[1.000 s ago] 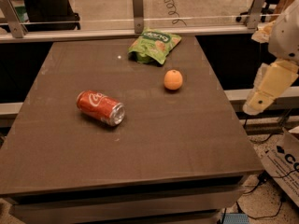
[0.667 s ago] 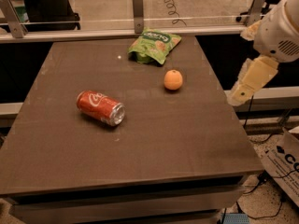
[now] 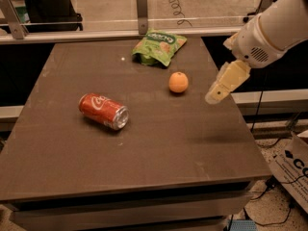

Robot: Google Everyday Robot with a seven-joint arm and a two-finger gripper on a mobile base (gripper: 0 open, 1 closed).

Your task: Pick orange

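Note:
The orange [image 3: 178,82] is a small round fruit sitting on the dark brown table [image 3: 159,148], right of centre and toward the back. My gripper [image 3: 215,96] hangs from the white arm at the right and hovers above the table's right side. It is a short way to the right of the orange and apart from it. Nothing is in it.
A red soda can [image 3: 104,111] lies on its side left of centre. A green snack bag [image 3: 159,46] lies at the back, just behind the orange. A glass rail runs behind the table. A cardboard box [image 3: 293,167] and cables sit on the floor at the right.
My arm has swung in from the right edge toward the left, bringing the gripper over the table and closer to the orange. The orange, can and bag have not moved.

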